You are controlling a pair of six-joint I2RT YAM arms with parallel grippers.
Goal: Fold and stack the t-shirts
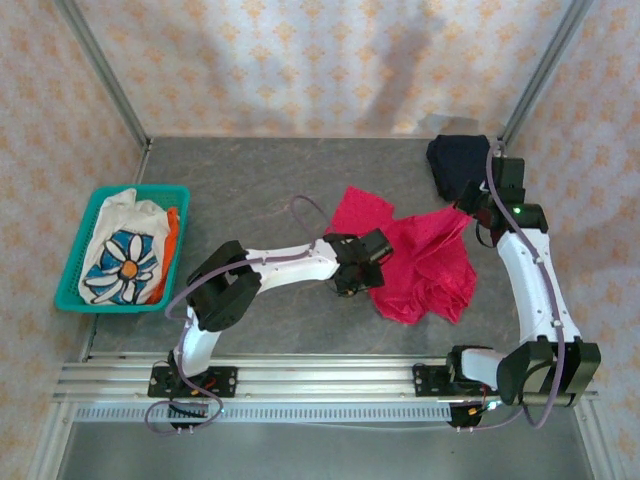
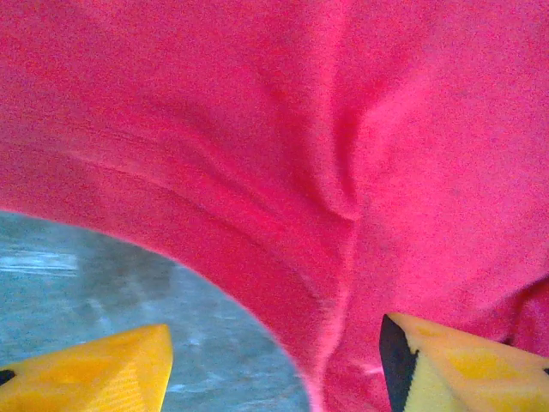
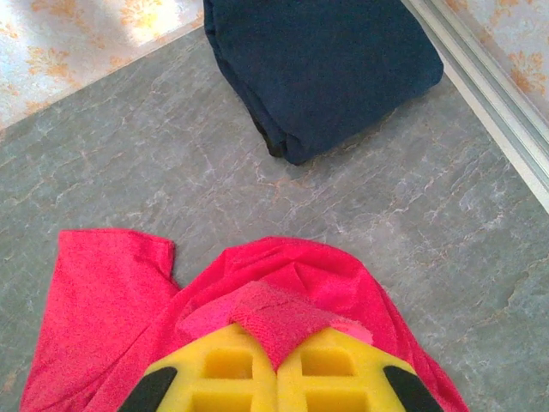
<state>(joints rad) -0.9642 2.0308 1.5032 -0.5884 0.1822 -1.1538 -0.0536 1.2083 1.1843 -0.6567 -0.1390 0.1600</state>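
Three t-shirts are seen from overhead on the grey bench [image 1: 250, 180]: a red t-shirt [image 1: 425, 265] crumpled right of centre, a folded navy t-shirt [image 1: 455, 160] in the far right corner, and a white flower-print t-shirt [image 1: 125, 255] in the one teal basket [image 1: 150, 188] at left. The right wrist camera adds detail: the right pincer [image 3: 279, 348], pressed together, pinches a fold of the red t-shirt. The left wrist camera shows the left pincer [image 2: 274, 378] spread over the red t-shirt's edge.

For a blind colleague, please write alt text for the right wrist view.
The yellow right gripper is shut on a fold of the red t-shirt, which lies spread on the grey table. Beyond it, a folded navy t-shirt rests near the metal frame rail.
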